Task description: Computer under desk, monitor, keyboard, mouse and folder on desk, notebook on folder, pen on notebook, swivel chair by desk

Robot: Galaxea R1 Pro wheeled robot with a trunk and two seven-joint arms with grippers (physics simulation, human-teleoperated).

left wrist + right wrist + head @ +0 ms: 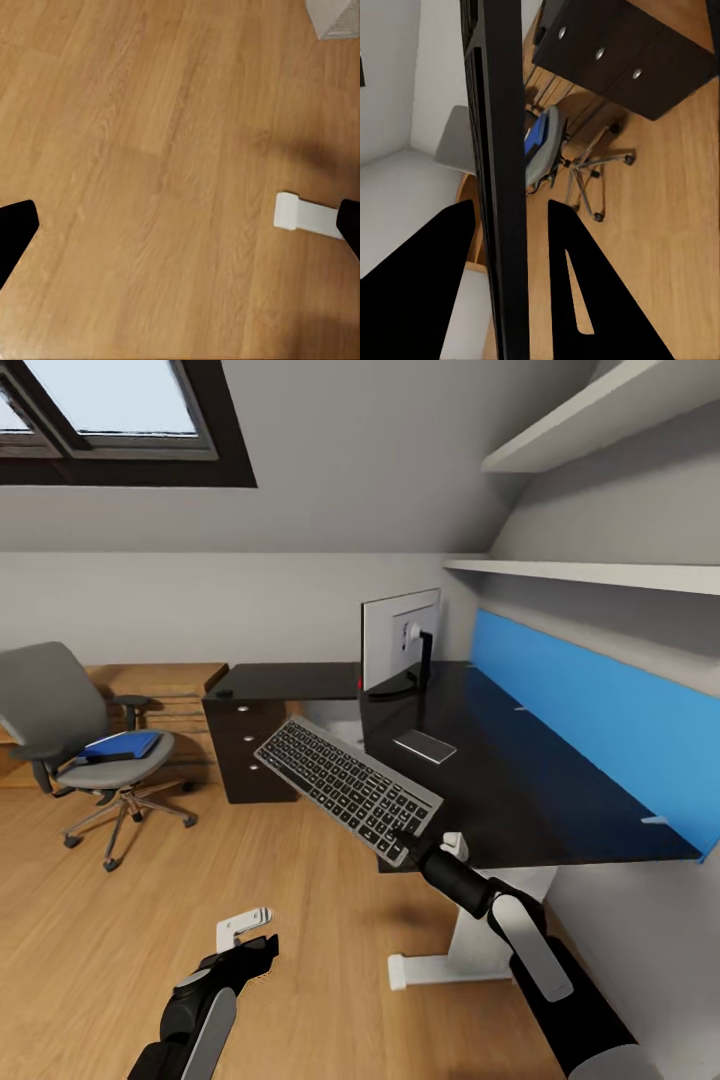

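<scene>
You are getting soft, even daylight in the head view, coming from the skylight (110,405) at the upper left, which is glowing pale and washed out. The glossy desk (530,780) top is mirroring the blue wall panel (600,710) and the monitor (400,638), with no harsh glare. Faint shadows are lying under the chair (95,745) on the wooden floor (150,920). Straight lines are bending slightly toward the frame edges. In the left wrist view, the floor is looking slightly soft, with a dim shadow patch at the right. In the right wrist view, the fingers (585,300) are rendering as flat black shapes without detail.
</scene>
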